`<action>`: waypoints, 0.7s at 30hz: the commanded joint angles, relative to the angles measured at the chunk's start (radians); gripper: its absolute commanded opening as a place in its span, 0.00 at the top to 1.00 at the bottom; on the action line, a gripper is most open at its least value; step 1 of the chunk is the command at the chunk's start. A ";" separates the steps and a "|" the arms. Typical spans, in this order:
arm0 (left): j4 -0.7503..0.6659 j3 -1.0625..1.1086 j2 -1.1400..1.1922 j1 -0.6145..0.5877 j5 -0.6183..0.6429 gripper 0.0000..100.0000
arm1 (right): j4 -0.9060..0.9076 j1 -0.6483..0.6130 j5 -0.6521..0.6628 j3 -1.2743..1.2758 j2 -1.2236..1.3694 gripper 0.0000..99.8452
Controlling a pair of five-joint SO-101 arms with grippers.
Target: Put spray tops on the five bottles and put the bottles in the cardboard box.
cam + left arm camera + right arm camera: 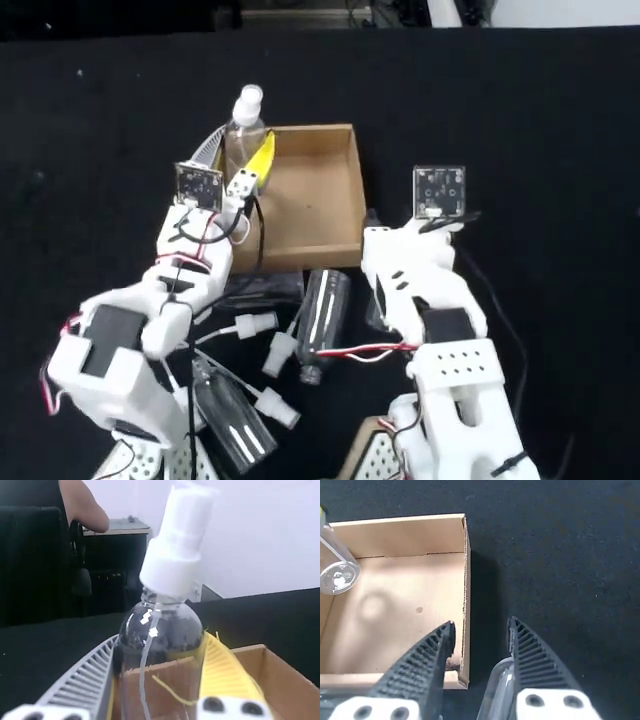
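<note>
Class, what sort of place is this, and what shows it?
Probably a robotics lab: a left arm and a right arm at a black-covered table, with a desk and white wall behind.

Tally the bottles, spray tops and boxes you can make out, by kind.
Bottles: 5 (held bottle; three lying bottles; another bottle by the right end effector)
Spray tops: 5 (fitted top; four loose tops)
Cardboard box: 1
Total: 11
</note>
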 commanded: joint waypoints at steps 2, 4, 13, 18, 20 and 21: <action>-0.143 -0.053 0.051 -0.021 0.005 0.97 | -0.026 0.023 -0.003 -0.008 -0.016 0.86; -0.149 -0.054 0.063 -0.039 0.006 0.97 | -0.025 0.023 -0.003 -0.008 -0.016 0.86; -0.147 -0.058 0.077 -0.059 0.080 0.97 | -0.025 0.021 -0.003 -0.008 -0.016 0.86; -0.152 -0.056 0.135 -0.065 0.077 0.96 | -0.023 0.021 -0.003 -0.008 -0.016 0.86; -0.153 -0.053 0.141 -0.076 0.077 0.96 | -0.023 0.021 -0.003 -0.008 -0.016 0.86; -0.153 -0.051 0.144 -0.077 0.077 0.96 | -0.023 0.021 -0.003 -0.008 -0.016 0.86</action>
